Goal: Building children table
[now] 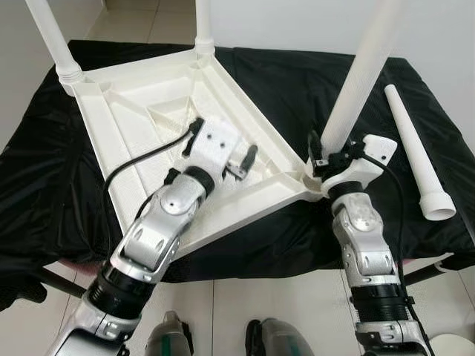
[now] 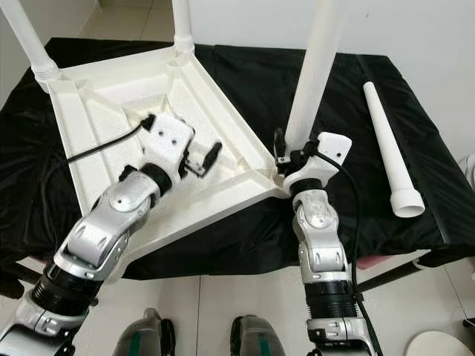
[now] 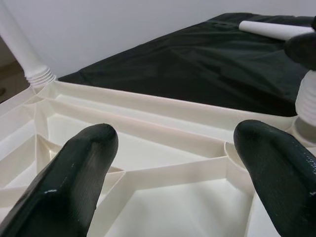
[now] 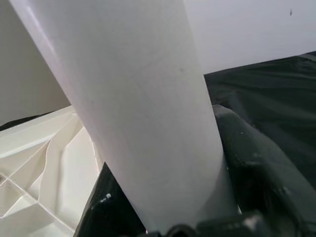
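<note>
Black cloth covers the surface (image 1: 297, 81), and on it the white plastic tabletop (image 1: 148, 119) lies upside down, its ribbed underside up, one corner reaching close to the near edge. Two legs already stand in its far corners, the far-left leg (image 1: 50, 37) leaning outward and the far-middle leg (image 1: 204, 26) upright. At the near right corner a third leg (image 1: 360, 81) rises with its long axis tilted up and to the right, its lower end at the corner socket; the right gripper (image 1: 330, 157) is closed around it just above the socket. A fourth leg (image 1: 415, 148) lies flat on the cloth well to the right, long axis running away from the robot, wide end nearest and close to the surface's front edge. The left gripper (image 1: 241, 162) hovers over the tabletop's underside with fingers (image 3: 79, 168) spread apart and holding nothing. Pale tiled floor (image 1: 245, 300) shows below the near edge.
</note>
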Available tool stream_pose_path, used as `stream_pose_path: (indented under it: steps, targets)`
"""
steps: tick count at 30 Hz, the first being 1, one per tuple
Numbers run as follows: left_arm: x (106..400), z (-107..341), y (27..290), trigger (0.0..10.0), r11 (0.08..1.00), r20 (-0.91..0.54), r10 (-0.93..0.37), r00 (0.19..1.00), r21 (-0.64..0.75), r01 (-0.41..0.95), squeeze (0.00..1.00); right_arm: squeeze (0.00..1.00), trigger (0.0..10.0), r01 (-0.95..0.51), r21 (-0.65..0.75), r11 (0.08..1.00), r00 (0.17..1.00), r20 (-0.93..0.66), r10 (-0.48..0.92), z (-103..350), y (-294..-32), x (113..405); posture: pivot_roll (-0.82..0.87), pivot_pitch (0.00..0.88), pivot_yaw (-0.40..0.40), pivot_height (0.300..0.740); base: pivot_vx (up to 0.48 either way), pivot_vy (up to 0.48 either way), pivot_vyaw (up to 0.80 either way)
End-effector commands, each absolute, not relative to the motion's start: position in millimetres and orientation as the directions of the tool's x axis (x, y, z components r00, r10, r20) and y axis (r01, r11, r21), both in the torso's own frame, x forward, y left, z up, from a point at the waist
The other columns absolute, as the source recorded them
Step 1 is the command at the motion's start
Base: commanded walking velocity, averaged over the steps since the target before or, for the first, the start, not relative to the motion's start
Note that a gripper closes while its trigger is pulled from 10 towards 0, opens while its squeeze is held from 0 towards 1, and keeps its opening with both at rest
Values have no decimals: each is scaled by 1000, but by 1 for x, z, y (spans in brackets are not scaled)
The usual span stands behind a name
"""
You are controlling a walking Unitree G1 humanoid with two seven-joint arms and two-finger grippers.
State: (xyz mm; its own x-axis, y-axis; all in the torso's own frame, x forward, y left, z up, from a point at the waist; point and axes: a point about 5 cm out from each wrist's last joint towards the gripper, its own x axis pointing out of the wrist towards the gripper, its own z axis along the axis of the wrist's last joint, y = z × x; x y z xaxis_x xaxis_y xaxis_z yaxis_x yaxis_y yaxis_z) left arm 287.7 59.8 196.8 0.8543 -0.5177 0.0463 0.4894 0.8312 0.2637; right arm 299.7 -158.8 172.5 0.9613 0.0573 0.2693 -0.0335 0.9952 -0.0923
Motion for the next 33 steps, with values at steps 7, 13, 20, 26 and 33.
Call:
stream_pose_path:
  steps: [7, 13, 20, 26, 33]
  targets:
    - [283, 184, 56, 10000, 802, 19, -561, 828, 261, 537, 0, 0, 10000, -48, -106, 993, 970, 233, 72, 161, -164, 291, -111, 62, -19, 740, 0, 0, 0]
    - [276, 182, 48, 10000, 742, -1, -633, 774, 287, 607, 0, 0, 10000, -47, -87, 995, 975, 212, 64, 154, -165, 292, -113, 57, -14, 740, 0, 0, 0]
    - [257, 171, 37, 10000, 621, -62, -758, 650, 238, 747, 0, 0, 10000, -46, -58, 997, 977, 206, 57, 151, -161, 300, -108, 48, -13, 740, 0, 0, 0]
    - [254, 167, 36, 10000, 606, -77, -768, 636, 231, 761, 0, 0, 10000, -46, -56, 997, 975, 214, 57, 153, -161, 306, -101, 41, -19, 740, 0, 0, 0]
    - [253, 165, 36, 10000, 602, -84, -770, 632, 232, 764, 0, 0, 10000, -64, -55, 996, 974, 216, 74, 153, -160, 311, -96, 28, -26, 740, 0, 0, 0]
